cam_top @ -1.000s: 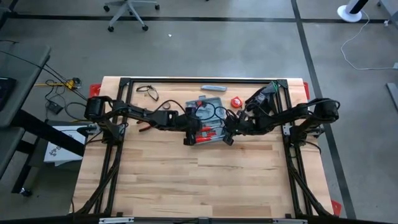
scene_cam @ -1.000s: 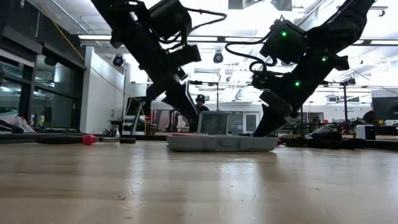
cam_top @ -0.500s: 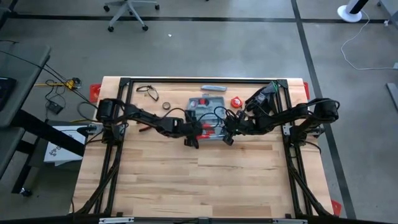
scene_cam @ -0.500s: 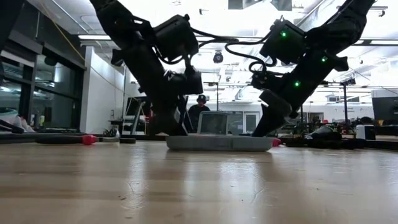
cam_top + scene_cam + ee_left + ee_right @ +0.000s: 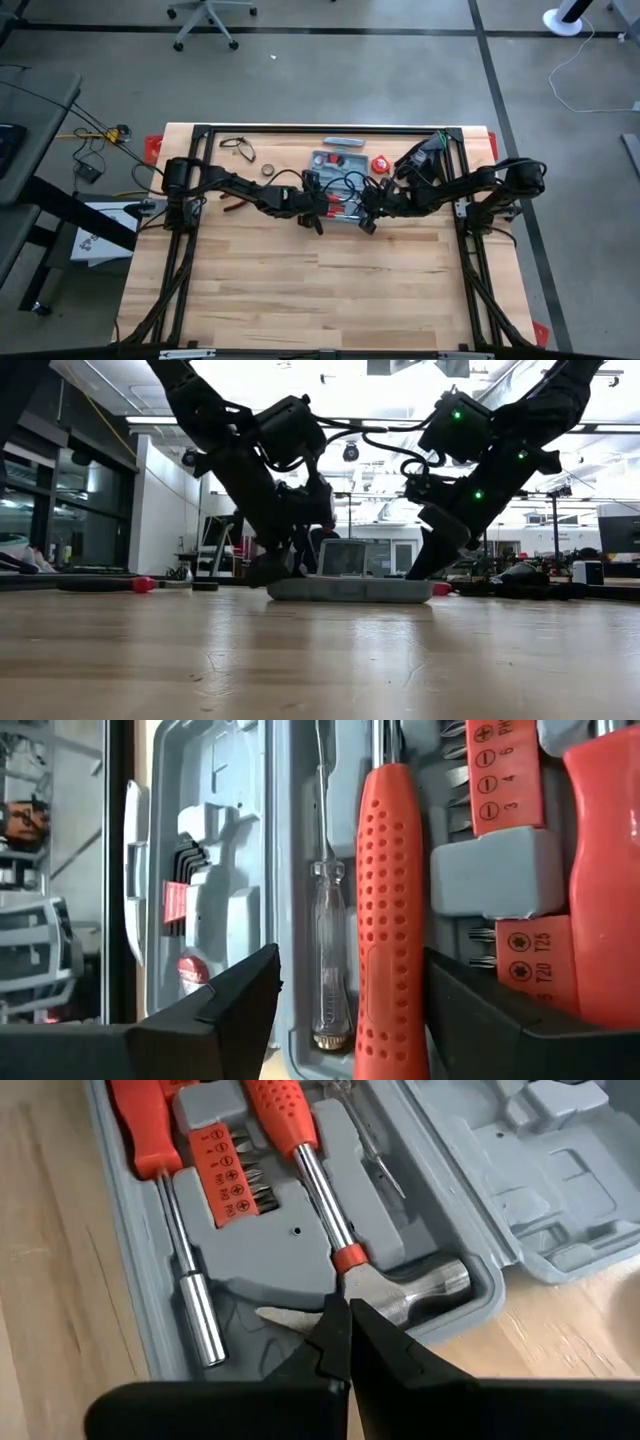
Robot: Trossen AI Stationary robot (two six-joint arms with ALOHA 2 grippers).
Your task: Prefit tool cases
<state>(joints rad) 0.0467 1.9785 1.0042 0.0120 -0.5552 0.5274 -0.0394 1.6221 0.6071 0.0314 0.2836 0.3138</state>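
My left fingers (image 5: 340, 1020) have just sprung apart and now stand released over the red dimpled hammer handle (image 5: 390, 920) in the open blue-grey plastic tool case (image 5: 335, 190), which lies a little toward twelve o'clock from the centre of the pale wooden tabletop (image 5: 320, 300). I judge this tool is now seated. My right fingers (image 5: 345, 1342) are clenched empty, pressing at the steel hammer head (image 5: 420, 1288). Behind is a bright workshop room.

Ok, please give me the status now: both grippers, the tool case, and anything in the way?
Left gripper open over the red handle. Right gripper shut at the hammer head. Tool case open, flat on the table. Nothing blocking.
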